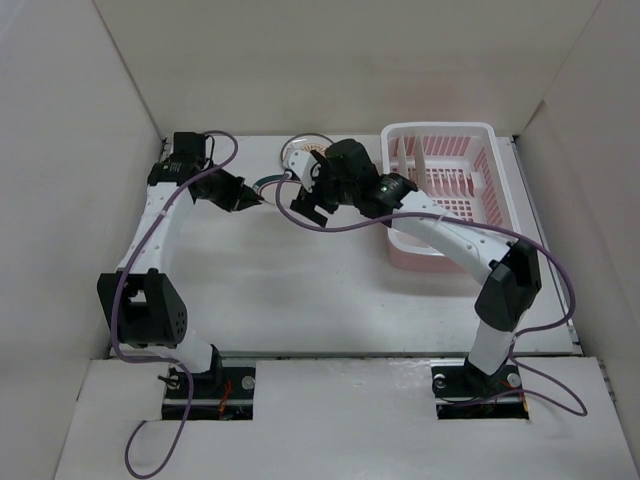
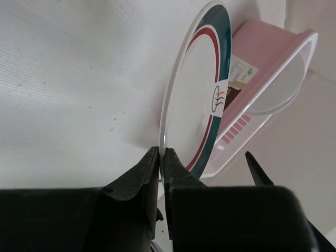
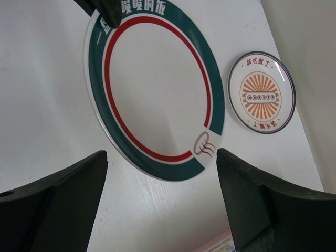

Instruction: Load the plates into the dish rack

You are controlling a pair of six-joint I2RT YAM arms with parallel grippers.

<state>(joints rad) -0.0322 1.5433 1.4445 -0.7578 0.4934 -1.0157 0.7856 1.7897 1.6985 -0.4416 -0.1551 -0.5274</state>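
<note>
My left gripper is shut on the rim of a white plate with a teal band and a red ring, holding it on edge above the table. In the top view this plate shows edge-on between the two grippers. My right gripper is open, its fingers spread on either side of the same plate without touching it. An orange-patterned plate lies flat on the table beyond it. The dish rack stands at the back right, white-walled with a pink base, and also shows in the left wrist view.
White walls close in the table at the back and both sides. The right arm stretches across in front of the rack. In the top view the orange-patterned plate is partly hidden behind the right wrist.
</note>
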